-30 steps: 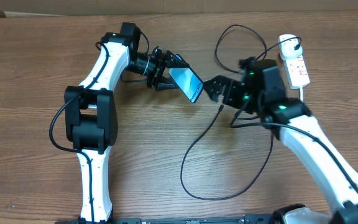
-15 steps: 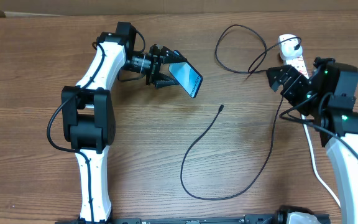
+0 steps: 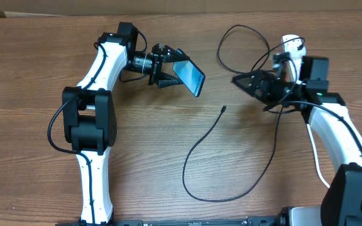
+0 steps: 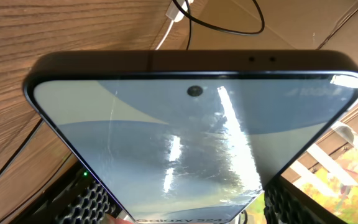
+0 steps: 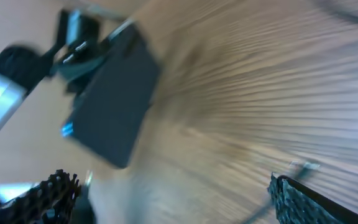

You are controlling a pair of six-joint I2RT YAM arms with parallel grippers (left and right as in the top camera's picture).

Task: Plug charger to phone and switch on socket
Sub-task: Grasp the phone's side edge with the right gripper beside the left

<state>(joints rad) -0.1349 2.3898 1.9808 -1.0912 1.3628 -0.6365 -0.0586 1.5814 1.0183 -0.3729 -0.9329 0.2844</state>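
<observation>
With the left gripper (image 3: 168, 73) clamped on the phone (image 3: 190, 78) held aloft, the right gripper (image 3: 240, 81), jaws apart and empty, next needed to grasp the loose tip of the charger (image 3: 223, 110)

The counter (image 3: 30, 125) is viewed straight down from overhead, with its whole working area taken in. From the left wrist, the phone (image 4: 191, 143) is seen at very close range, filling the frame. The same phone is faced, blurred, from the right wrist, across the counter.
</observation>
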